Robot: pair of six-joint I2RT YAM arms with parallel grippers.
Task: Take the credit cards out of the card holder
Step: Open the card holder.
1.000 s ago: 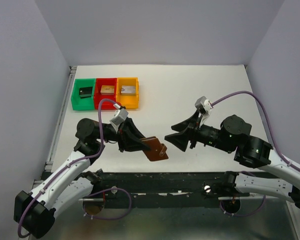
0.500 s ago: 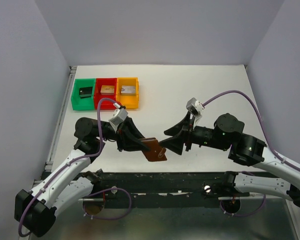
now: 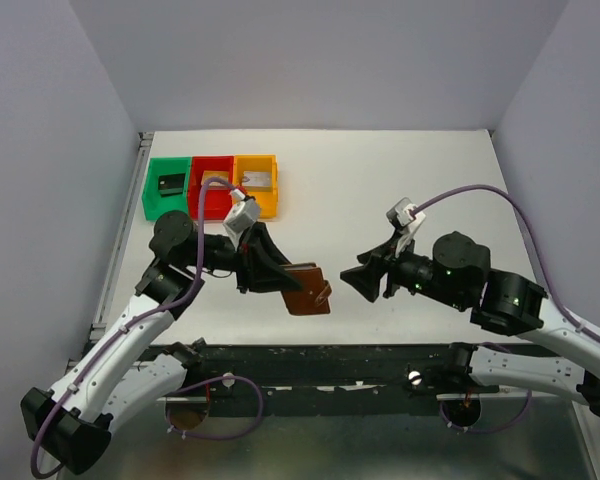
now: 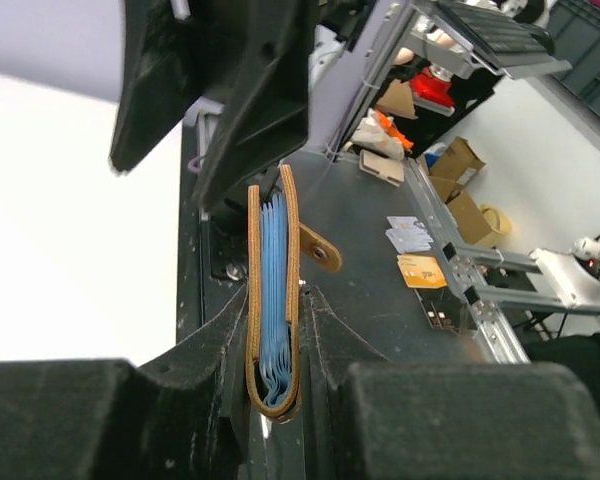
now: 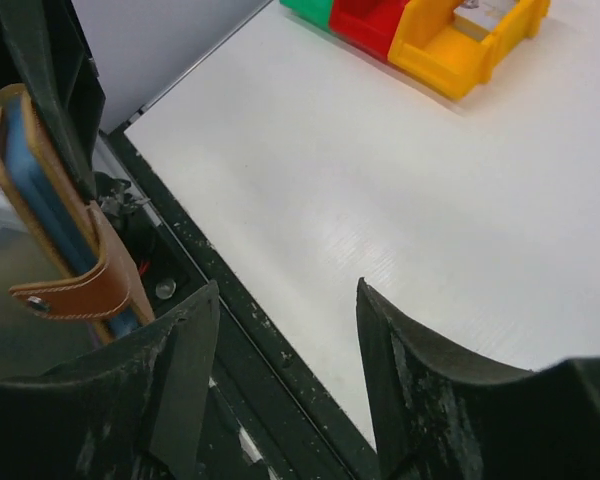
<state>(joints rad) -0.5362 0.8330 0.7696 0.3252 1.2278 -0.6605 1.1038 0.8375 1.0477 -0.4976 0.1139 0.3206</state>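
The left tool (image 3: 278, 281) clamped the folded card holder (image 3: 308, 291) aloft by the table's (image 3: 380, 180) near edge, and the open, empty right tool (image 3: 363, 281) beside it might have tugged it free instead of unfolding it.

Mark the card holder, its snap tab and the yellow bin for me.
Card holder (image 4: 273, 300): left wrist view, blue inner pockets between the leather covers.
Snap tab (image 4: 318, 249): left wrist view, the brown strap near its stud.
Yellow bin (image 5: 448, 62): right wrist view, near outer wall.

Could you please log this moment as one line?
left gripper: shut on wallet | right gripper: open, beside it | wallet: folded
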